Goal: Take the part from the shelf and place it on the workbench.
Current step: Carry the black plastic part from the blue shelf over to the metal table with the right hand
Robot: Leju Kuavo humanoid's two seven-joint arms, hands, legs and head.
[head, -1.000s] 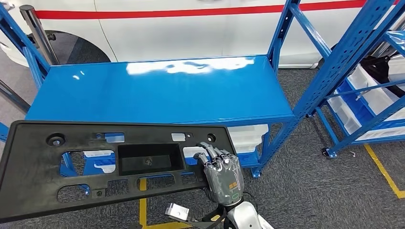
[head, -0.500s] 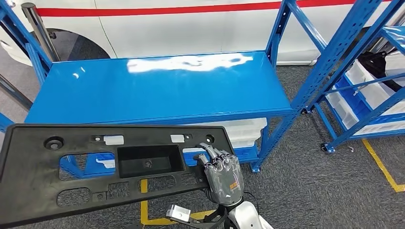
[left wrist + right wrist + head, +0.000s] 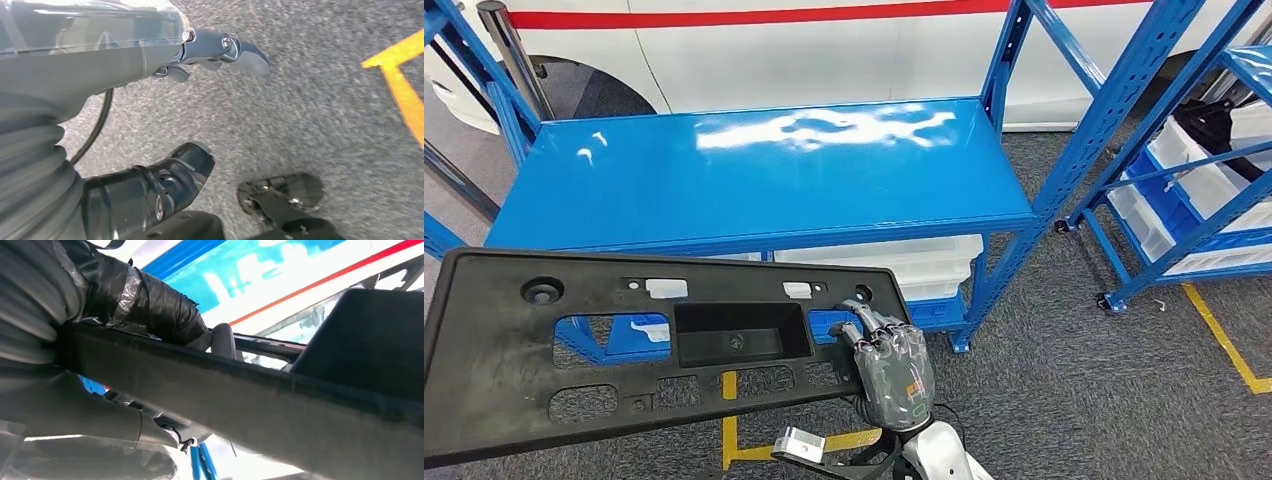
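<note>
Beyond the robot, a blue workbench spans the middle of the room, its glossy top catching glare, and behind it sits a white vehicle body with a red stripe. Under the bench top, white bins sit on the lower level. To the right stands one blue shelf rack with more white bins on it, and yellow floor tape runs across the grey carpet.

Now the part: one long black plastic panel with several cut-outs and a deep rectangular pocket in the middle, carried flat in front of the robot, on the near side of the workbench and not yet over it. Its near-left end runs out past the frame edge.

One right hand grips the panel at its right end, fingers hooked over the top face into a cut-out, palm below; the right wrist view shows the thumb lying along the panel's edge.

The left hand, seen from its wrist camera, hangs over the carpet, fingers apart, holding nothing.
</note>
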